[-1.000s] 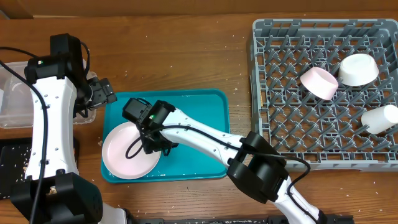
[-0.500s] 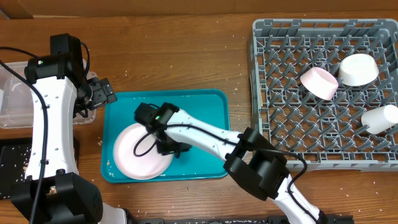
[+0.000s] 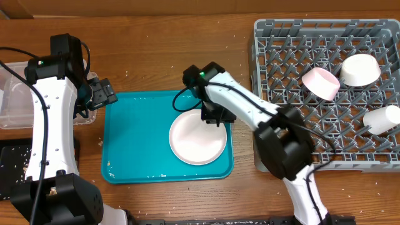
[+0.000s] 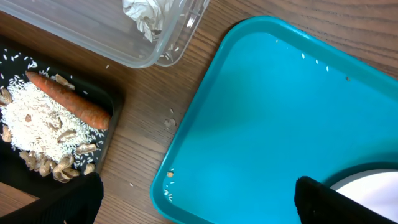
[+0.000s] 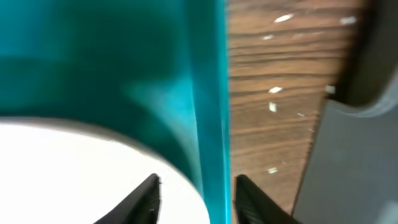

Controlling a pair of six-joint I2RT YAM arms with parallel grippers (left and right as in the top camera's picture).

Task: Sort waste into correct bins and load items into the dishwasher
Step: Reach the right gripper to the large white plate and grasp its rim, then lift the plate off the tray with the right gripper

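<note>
— While both arms hang over the desk, the large round plate (image 3: 197, 139) lies flat on the right end of the teal tray (image 3: 137, 137), toward the middle of the desk's front edge.

— Is anything gripping it?

— The right gripper (image 3: 212, 115) is low over the plate's far rim. In its wrist view, the two black fingers (image 5: 146, 193) are spread. One is above the plate's white edge and the other is past the tray's raised rim, over bare wood. I cannot tell whether either one touches the plate.

— And the rack?

— The grey dish rack (image 3: 312, 25) fills the back-right corner and sits just beside the tray's right end. It holds a pale-pink bowl (image 3: 320, 83) tipped on the pegs, a white bowl (image 3: 359, 69) beside it, and a small cup (image 3: 382, 119) on its side by the desk's right edge.

— What about the left arm?

— The left gripper (image 3: 103, 94) hovers over the tray's back-left corner. Its fingers are wide apart with nothing between them.

— And the bins?

— The clear tub (image 4: 93, 43) is against the desk's left edge, with a crumpled white ball (image 4: 149, 15) inside it. The black tray (image 4: 115, 121) is toward the front-left corner. It carries a heap of white rice (image 4: 37, 124), with the carrot (image 4: 68, 102) lying across it and some brown bits along the heap's edge.
</note>
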